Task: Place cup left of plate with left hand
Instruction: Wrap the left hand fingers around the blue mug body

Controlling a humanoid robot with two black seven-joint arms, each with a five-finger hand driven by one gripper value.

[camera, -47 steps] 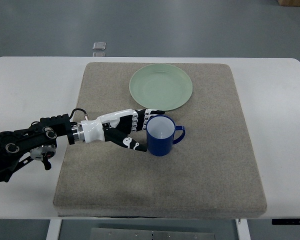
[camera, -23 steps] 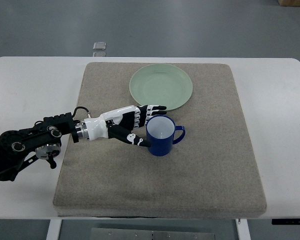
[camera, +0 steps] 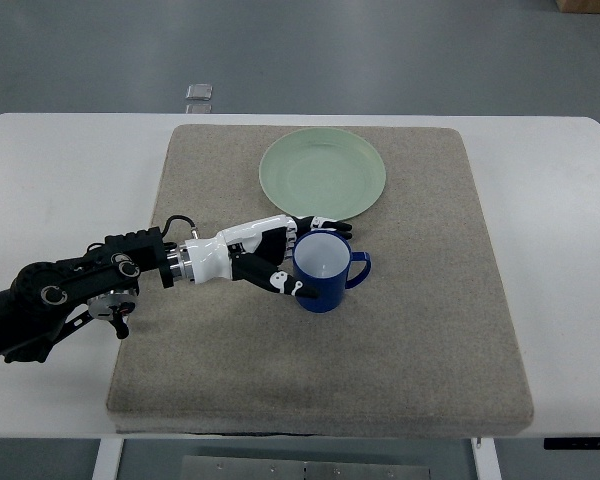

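Observation:
A blue cup [camera: 332, 288] stands upright on the beige mat [camera: 430, 340], just below the pale green plate [camera: 322, 175], its handle pointing right. My left hand [camera: 302, 258] reaches in from the left and brackets the cup's left side. Its fingers [camera: 325, 224] stretch along the far side of the rim, and the thumb [camera: 288, 287] lies against the near left wall. The fingers are still spread rather than clamped, and the cup rests on the mat. The right arm is out of view.
The mat covers the middle of a white table [camera: 550, 200]. Bare mat lies left of the plate around [camera: 205, 170]. A small grey object [camera: 199, 92] lies on the floor beyond the table's far edge.
My left hand has slid to the right, bringing fingers and thumb further round the cup. The cup and plate have not moved.

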